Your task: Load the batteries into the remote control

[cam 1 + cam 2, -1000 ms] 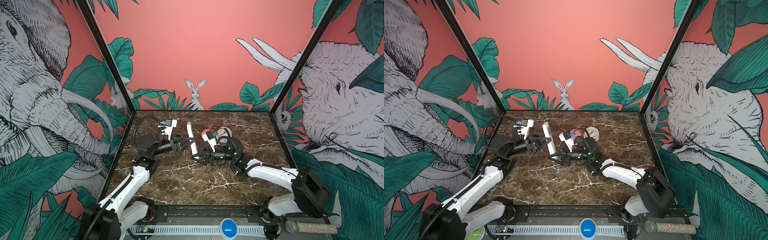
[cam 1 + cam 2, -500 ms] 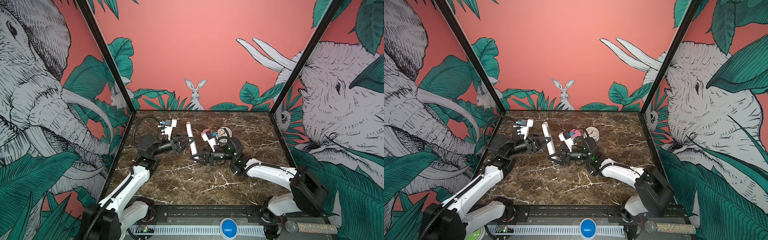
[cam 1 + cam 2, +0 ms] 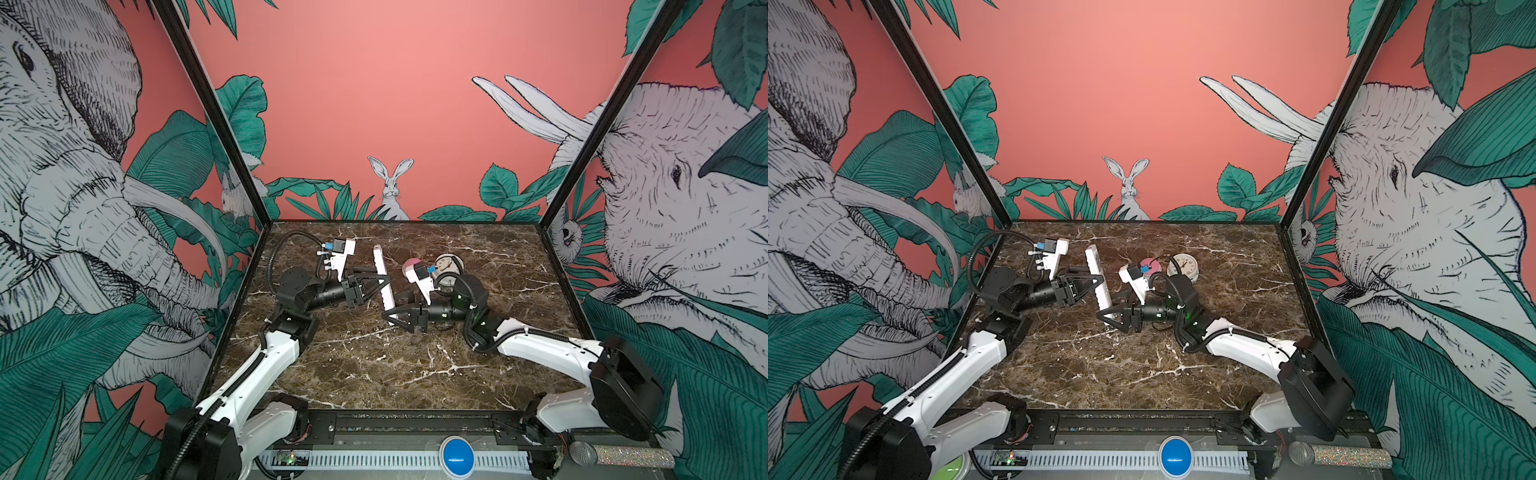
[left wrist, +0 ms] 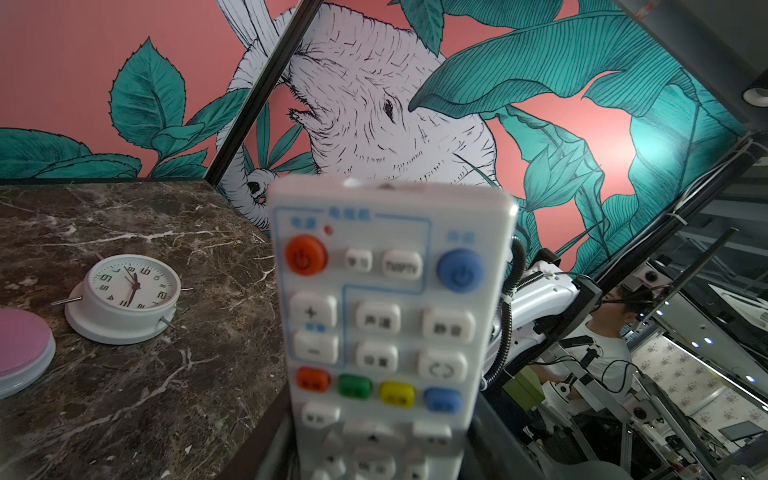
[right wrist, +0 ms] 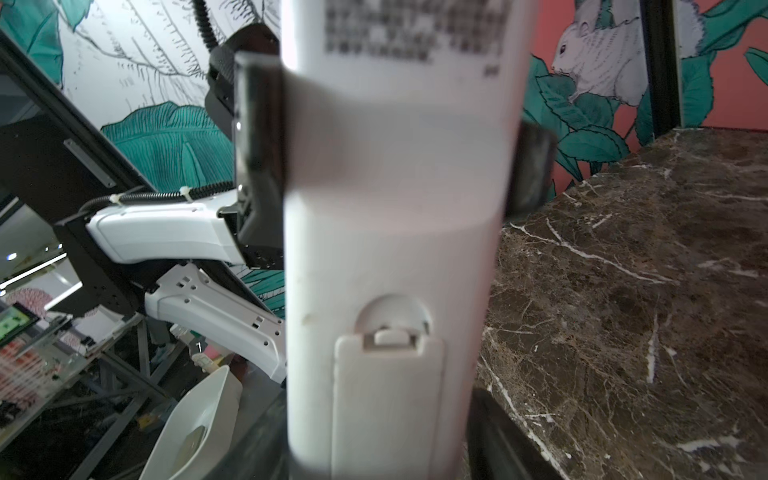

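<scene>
Remote control (image 3: 379, 262) stands tilted over the marble worktop (image 3: 374, 374), its buttons facing the left arm and its battery lid (image 5: 388, 399) on. Left hand (image 3: 380, 286) pinches its middle by both edges. Right hand (image 3: 392, 316) brackets its lower end; whether it grips, I cannot tell.

The remote control (image 5: 390, 232) shows its back, battery cover (image 5: 388, 399) on, sides clamped by the left gripper (image 5: 395, 162).

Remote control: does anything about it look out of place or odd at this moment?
No damage shows. The remote control is held tilted by the left gripper, and its battery cover is shut. No batteries show in any view. The clock lies face up.
</scene>
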Robot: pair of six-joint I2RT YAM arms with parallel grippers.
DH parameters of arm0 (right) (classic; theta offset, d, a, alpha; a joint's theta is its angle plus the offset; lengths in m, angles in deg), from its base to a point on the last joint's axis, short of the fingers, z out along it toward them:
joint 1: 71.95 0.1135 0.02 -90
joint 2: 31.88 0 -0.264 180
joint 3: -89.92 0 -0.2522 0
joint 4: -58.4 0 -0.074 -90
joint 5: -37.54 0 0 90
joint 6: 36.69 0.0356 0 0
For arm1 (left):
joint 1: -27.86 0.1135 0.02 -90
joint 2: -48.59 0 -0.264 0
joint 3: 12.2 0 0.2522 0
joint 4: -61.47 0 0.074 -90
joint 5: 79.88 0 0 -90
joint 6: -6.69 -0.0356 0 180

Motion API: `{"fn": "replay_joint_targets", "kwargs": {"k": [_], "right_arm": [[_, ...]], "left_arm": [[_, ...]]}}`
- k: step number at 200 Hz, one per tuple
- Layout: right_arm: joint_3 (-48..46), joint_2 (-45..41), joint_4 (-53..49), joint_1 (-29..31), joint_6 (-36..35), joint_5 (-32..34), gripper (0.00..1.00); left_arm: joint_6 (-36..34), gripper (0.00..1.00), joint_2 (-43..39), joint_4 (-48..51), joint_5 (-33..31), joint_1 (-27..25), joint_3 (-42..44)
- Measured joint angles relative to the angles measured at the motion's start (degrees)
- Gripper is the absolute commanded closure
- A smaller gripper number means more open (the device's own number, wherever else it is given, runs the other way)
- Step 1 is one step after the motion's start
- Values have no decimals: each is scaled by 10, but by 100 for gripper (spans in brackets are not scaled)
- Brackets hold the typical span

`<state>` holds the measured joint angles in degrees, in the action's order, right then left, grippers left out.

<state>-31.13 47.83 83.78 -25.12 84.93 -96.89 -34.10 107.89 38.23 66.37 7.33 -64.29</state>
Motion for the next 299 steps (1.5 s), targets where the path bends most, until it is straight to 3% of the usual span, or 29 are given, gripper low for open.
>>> {"fn": "replay_joint_targets", "kwargs": {"k": [72, 148, 222, 299], "right_arm": [[5, -4, -49, -1, -26, 25, 11], [13, -53, -167, -1, -93, 55, 10], [54, -63, -316, -1, -170, 131, 8], [77, -63, -428, -1, -219, 224, 5]], "left_arm": [[-39, 87, -3, 83, -28, 0, -17], [-117, 87, -12, 238, -112, 0, -38], [-185, 86, -14, 385, -176, 0, -75], [-238, 86, 58, 511, -212, 0, -111]]}}
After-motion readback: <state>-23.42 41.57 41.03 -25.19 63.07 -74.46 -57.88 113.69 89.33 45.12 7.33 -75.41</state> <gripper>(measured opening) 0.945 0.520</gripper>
